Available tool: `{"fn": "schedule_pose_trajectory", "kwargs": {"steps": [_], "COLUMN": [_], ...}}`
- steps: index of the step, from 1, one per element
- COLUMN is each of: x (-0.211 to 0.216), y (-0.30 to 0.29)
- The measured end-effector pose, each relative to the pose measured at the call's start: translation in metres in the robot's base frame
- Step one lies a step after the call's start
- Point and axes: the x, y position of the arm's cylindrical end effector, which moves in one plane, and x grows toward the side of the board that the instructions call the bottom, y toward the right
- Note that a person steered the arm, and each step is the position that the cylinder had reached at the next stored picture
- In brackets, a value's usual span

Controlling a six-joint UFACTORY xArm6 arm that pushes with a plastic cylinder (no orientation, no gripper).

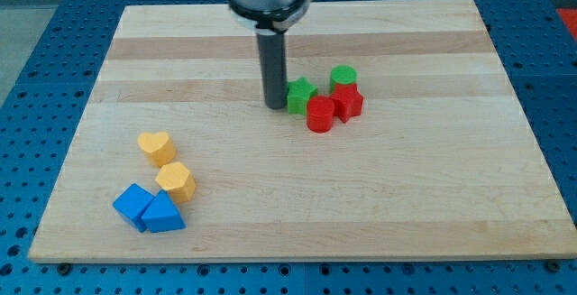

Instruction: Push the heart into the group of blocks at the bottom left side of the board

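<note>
My tip (274, 106) rests on the wooden board (424, 196) a little above the middle of the frame, at the end of a straight dark rod hanging from the round grey mount at the top edge. There are no jaws on this arm, so nothing is clasped or let go; the rod only touches down on the board. Just to the right of my tip, close enough that a gap cannot be made out, sits the green star block (301, 95). Right of that are the red cylinder (319, 114) and the red star block (347, 102), pressed together, with the green cylinder (343, 77) just above them.

The yellow heart (156, 147) lies well apart from my tip, in the lower left of the frame, standing a little above the other blocks there. Just below and to its right is the yellow hexagon block (176, 181), near the heart with a small gap between them. Below that, touching each other, are the blue cube (134, 205) and the blue triangle block (163, 214), the lowest pieces on the board.
</note>
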Motion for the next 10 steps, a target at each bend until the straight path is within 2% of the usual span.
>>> {"fn": "schedule_pose_trajectory", "kwargs": {"steps": [1, 2, 4, 5, 10], "x": [-0.003, 0.000, 0.012, 0.034, 0.098], "y": [0.012, -0.013, -0.138, -0.168, -0.168]}}
